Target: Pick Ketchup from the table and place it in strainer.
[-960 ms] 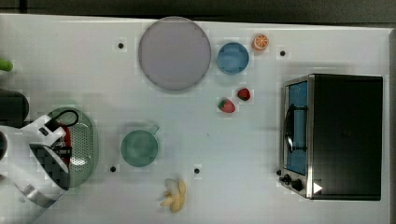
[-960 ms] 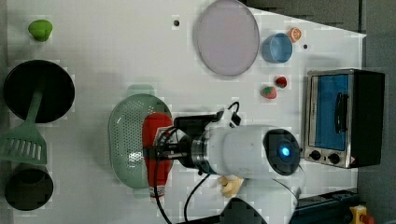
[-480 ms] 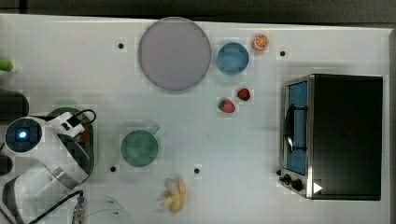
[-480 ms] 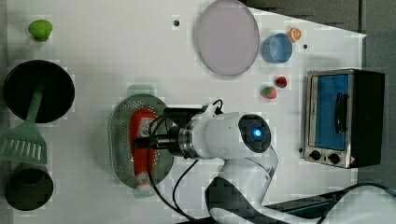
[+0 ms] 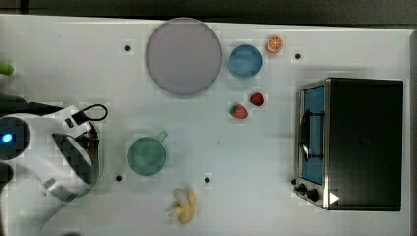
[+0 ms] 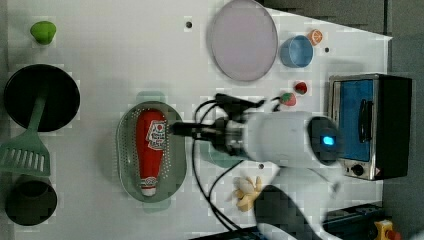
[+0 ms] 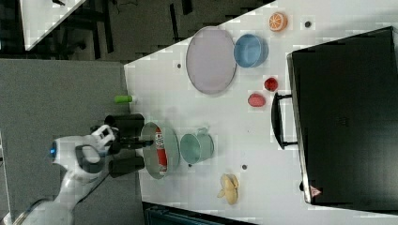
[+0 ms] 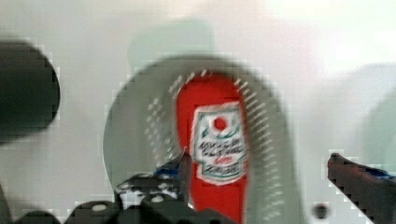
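Left of centre in the left view, the strainer point(image 6: 127, 160) sits on the white table point(image 6: 115, 60) with the ketchup bottle point(image 6: 150, 147) lying flat inside it, label up, white cap end toward the frame bottom. Bottle is fully within the rim, nothing else in the basket. Gripper point(image 8: 261, 179) hangs over the strainer in the wrist view, fingers spread wide, one finger point(image 8: 180, 175) at one side of the bottle and the other off to the far side; neither pinches it, bottle is free. In the left view the arm point(image 6: 280, 140) reaches in from the right, tip over the strainer's right rim.

Right view: strainer point(image 7: 151, 157) lower left of centre, red bottle point(image 7: 161, 152) visible inside, green mug point(image 7: 196, 147) just beside it on the right view's right; whether the mug holds anything I cannot tell. Top view: mug point(image 5: 146, 156) looks empty, strainer mostly under the arm point(image 5: 54, 152) at the frame's left.

Upper middle of the top view: round grey plate point(image 5: 183, 55), bare. Blue bowl point(image 5: 245, 61) just beside it, empty. Orange slice point(image 5: 274, 44) near the bowl. Two strawberries point(image 5: 239, 111) on the table below the bowl. Banana point(image 5: 184, 206) near the bottom edge. Toaster oven point(image 5: 351, 142) at the right.

Left view's left edge: black pan point(image 6: 40, 97) with a green spatula point(image 6: 27, 145) lying across it, dark cup point(image 6: 30, 202) below.
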`<act>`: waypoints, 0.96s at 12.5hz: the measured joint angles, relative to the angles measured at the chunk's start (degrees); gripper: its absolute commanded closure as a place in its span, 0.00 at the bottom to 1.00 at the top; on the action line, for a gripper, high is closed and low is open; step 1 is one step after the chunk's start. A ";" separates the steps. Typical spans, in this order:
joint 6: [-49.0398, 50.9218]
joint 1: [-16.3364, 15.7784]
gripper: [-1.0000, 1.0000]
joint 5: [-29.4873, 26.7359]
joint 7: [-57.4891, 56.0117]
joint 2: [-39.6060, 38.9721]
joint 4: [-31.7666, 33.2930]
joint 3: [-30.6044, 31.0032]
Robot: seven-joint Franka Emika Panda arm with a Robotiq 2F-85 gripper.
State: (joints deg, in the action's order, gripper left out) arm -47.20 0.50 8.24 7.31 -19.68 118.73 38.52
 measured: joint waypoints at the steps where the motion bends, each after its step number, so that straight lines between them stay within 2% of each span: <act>1: 2.66 1.04 0.00 0.10 0.41 4.04 -0.78 0.28; 4: 11.11 4.78 0.00 0.19 2.31 16.29 -5.04 -0.78; 7: 22.20 8.23 0.00 -2.95 2.52 24.26 -9.34 -5.90; 12: 33.63 12.04 0.00 -4.67 2.52 25.91 -13.43 -20.12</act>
State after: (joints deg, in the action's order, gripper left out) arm -13.57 12.54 3.57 9.83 6.23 105.30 18.41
